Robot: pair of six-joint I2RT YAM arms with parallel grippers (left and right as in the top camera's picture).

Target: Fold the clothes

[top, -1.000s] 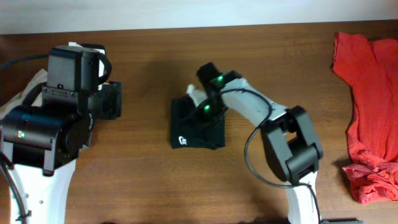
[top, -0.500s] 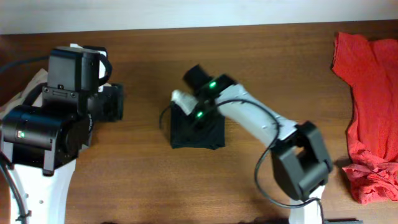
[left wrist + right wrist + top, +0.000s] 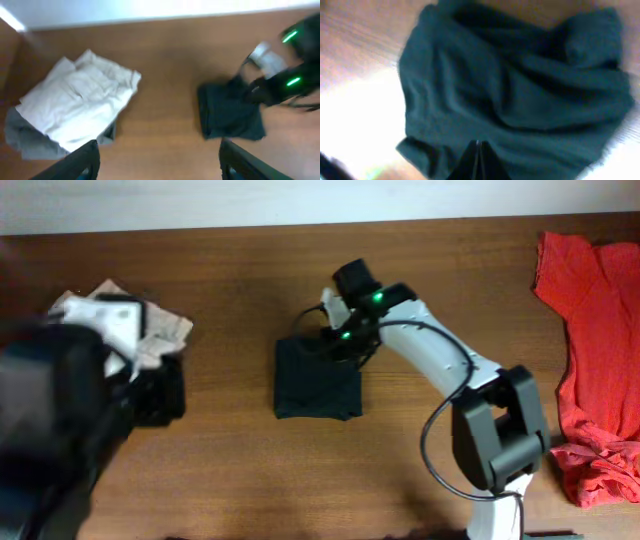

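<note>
Lying folded on table (image 3: 230, 460), black T-shirt (image 3: 315, 380); right gripper (image 3: 479, 157) closed over it.

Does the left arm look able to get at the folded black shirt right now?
Probably yes. Bare table lies between the open left pincer and the black shirt; the right arm hangs over only the shirt's far right corner, leaving the near side free.

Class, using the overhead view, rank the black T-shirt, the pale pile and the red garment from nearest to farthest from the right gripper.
1. black T-shirt, mid-table, right at the right gripper.
2. pale pile, left side.
3. red garment, far right edge.
</note>
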